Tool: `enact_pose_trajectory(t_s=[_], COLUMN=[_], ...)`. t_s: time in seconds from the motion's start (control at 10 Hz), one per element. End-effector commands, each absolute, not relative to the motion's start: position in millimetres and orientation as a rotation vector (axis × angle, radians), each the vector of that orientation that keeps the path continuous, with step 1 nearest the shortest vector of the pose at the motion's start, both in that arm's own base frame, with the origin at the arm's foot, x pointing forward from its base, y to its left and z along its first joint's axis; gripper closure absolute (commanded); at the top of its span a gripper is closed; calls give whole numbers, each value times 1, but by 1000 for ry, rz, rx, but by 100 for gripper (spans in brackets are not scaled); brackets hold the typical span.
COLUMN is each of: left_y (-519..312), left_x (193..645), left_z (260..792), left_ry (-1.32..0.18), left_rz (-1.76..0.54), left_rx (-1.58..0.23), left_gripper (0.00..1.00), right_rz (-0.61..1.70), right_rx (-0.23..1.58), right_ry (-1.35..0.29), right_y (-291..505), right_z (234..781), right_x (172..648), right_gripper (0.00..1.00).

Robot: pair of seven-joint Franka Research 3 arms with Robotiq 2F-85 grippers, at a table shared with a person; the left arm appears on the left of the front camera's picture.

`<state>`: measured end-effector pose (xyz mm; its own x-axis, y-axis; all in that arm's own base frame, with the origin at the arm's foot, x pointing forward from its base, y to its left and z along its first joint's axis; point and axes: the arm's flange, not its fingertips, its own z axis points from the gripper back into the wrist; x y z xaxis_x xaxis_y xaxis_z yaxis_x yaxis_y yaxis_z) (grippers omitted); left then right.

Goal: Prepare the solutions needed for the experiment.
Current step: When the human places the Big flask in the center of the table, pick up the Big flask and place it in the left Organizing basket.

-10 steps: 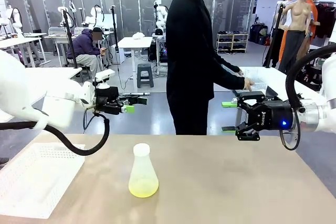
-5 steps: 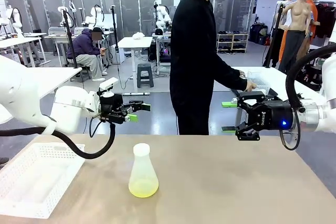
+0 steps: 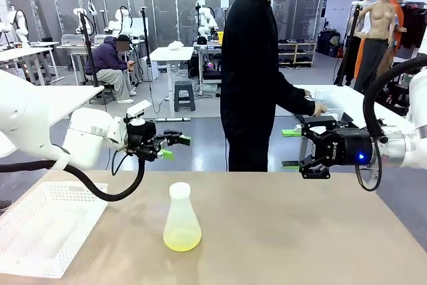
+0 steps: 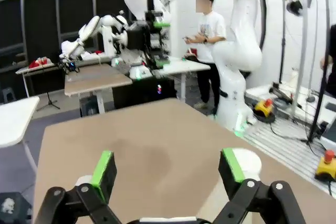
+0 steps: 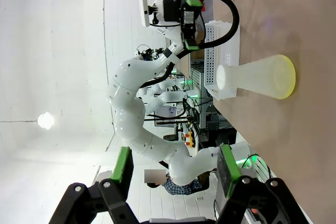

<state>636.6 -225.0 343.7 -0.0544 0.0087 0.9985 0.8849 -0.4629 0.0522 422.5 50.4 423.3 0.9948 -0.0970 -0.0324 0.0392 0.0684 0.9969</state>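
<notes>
In the front view the flask (image 3: 182,219) with the yellowish solution (image 3: 182,237) stood alone mid-table, probably awaiting pickup, between the left gripper (image 3: 170,146) and right gripper (image 3: 294,148), both raised, spread and empty. The left wrist view showed its fingers (image 4: 103,167) apart above the table (image 4: 152,150), with the flask partly hidden behind the right-hand one. The right wrist view looked past spread fingers (image 5: 122,168) toward the flask (image 5: 255,80), not lined up to reach it.

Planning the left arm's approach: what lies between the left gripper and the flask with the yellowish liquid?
Nothing. In the front view the left gripper hangs open above and left of the flask, with bare tabletop beneath; the white basket sits off to the side.
</notes>
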Motion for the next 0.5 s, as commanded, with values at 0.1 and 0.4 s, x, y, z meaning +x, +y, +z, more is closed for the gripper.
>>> enact_pose_trajectory(t_s=[0.1,0.4], left_y=[-219,-226], left_x=[657,649], left_z=[320,295], left_ry=[-863,-733], left_rz=[-1762,-1829], left_rx=[-1490,-1605], left_gripper=[0,0], right_rz=[-96,-96], right_rx=[1507,1507], right_ry=[-46,-46], right_y=[49,49], right_z=[424,424], right_x=[422,422], right_gripper=[19,19])
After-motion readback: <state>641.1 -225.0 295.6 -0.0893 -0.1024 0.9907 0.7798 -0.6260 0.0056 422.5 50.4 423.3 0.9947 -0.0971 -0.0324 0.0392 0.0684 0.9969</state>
